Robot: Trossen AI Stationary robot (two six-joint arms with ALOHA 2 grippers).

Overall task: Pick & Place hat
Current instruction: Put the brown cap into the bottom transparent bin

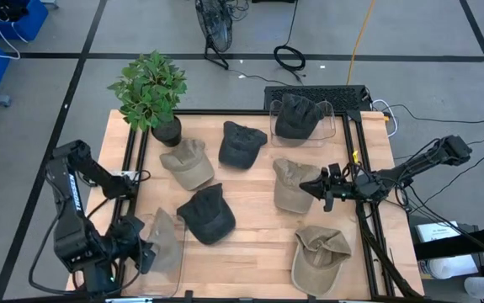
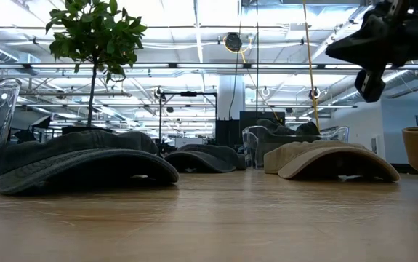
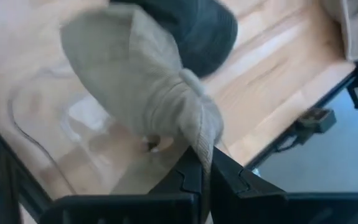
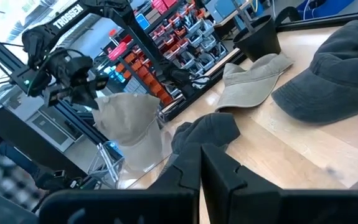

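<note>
- Left gripper (image 1: pixel 143 249) at the table's front-left corner, fingers clamped on tan hat (image 1: pixel 164 241), hanging over a clear bin (image 1: pixel 174 271).
- Right gripper (image 1: pixel 324 188) fingers together, empty, above a beige hat (image 1: pixel 292 183).

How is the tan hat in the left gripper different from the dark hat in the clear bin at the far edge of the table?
The tan hat is light khaki; the dark hat is charcoal. The tan hat hangs bunched, pinched in the left gripper over the near clear bin; the dark hat rests inside the far bin, held by nothing. Both are soft caps at a clear bin.
</note>
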